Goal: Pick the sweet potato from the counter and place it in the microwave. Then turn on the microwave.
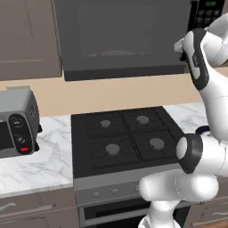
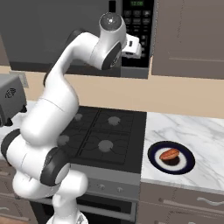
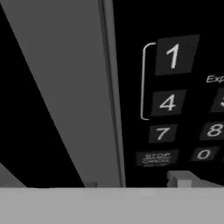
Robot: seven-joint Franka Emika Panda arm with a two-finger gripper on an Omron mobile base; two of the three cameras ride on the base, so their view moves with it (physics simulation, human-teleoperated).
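Left base view: the microwave (image 1: 122,38) hangs above the black stovetop (image 1: 127,136), its door closed. The white arm (image 1: 202,147) rises at four o'clock and reaches up to the keypad panel (image 1: 207,11) at one o'clock. A silver toaster oven (image 1: 15,127) stands at nine o'clock on the counter (image 1: 38,160).

Right base view: the arm bends from seven o'clock up to twelve o'clock, where the gripper (image 2: 139,47) sits right against the microwave's keypad panel, below the green display (image 2: 137,3). The sweet potato (image 2: 169,154) lies on a dark blue plate (image 2: 171,157) at four o'clock, on the counter just right of the stovetop, well apart from the gripper.

Hand view: the keypad is seen close up, with keys 1, 4, 7, 8, 0 and the stop/cancel key (image 3: 156,158) readable. A grey door edge (image 3: 74,87) runs diagonally at ten o'clock. The fingers stand spread wide and pinch nothing; one fingertip (image 3: 183,179) shows at five o'clock.
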